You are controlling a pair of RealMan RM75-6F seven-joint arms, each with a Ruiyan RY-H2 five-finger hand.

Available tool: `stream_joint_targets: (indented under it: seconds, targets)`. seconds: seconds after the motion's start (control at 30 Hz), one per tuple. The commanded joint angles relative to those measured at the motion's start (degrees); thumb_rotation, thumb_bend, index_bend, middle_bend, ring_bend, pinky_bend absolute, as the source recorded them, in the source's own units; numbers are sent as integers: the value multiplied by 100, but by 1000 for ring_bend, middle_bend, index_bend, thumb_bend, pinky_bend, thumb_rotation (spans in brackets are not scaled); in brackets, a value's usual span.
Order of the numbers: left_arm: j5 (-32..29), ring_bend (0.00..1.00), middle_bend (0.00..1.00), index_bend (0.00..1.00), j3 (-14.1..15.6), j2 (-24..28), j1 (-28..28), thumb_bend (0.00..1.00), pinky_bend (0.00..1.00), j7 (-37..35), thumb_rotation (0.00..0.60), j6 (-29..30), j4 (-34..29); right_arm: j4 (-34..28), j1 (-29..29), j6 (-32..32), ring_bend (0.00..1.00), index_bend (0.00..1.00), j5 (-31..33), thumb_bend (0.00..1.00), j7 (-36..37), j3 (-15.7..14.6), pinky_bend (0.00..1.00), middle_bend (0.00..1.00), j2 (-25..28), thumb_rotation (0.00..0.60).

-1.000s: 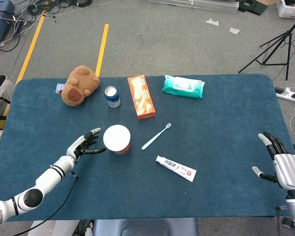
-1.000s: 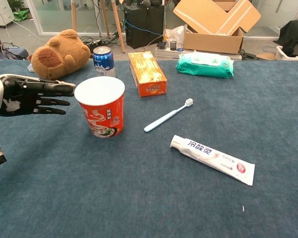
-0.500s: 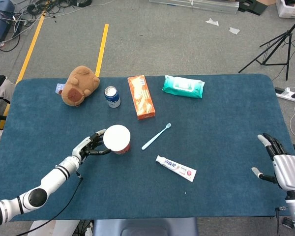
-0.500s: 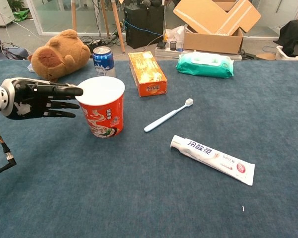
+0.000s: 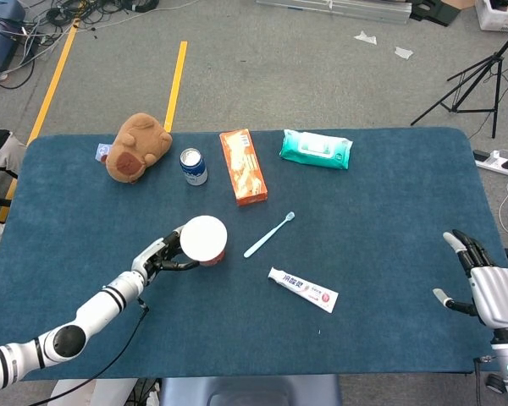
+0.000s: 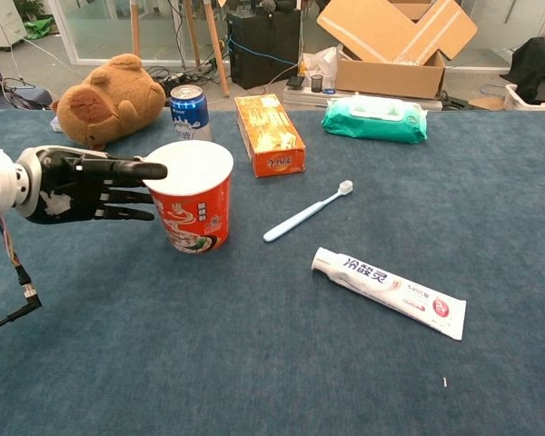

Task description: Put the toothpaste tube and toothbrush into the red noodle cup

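Note:
The red noodle cup (image 5: 205,238) (image 6: 193,195), white inside, stands upright left of the table's middle. My left hand (image 5: 162,255) (image 6: 82,186) reaches it from the left, fingers spread and stretched out, tips touching its rim and side wall. The light blue toothbrush (image 5: 268,235) (image 6: 306,212) lies just right of the cup. Nearer the front lies the white toothpaste tube (image 5: 303,290) (image 6: 389,292). My right hand (image 5: 483,283) hovers open at the table's right front edge, holding nothing; only the head view shows it.
Along the back stand a brown plush toy (image 5: 135,146) (image 6: 109,98), a blue can (image 5: 193,166) (image 6: 190,111), an orange box (image 5: 243,166) (image 6: 269,133) and a green wipes pack (image 5: 316,149) (image 6: 375,119). Blue cloth (image 5: 389,220) covers the table.
My left hand has moved right from beside the cup until its fingers touch it. The cup has shifted a little to the right. The right hand stayed still.

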Motion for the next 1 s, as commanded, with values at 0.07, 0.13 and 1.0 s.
stream_joint_targets:
  seconds: [0.07,0.13,1.0]
  targets:
    - [4,0,0,0,16,-12,-18,0,4,6,600,-14,-30,9,-1,-6,109,105,-5,120,3,-7,437,83,-6,600]
    - [1,0,0,0,31,-21,-29,0,3,9,600,-24,-46,13,-1,-5,109,105,-8,120,5,-9,437,83,-9,600]
    - [136,0,0,0,134,-114,-83,0,3,-2,600,-223,-388,61,-23,-12,109,105,-18,120,57,-41,437,83,-40,600]
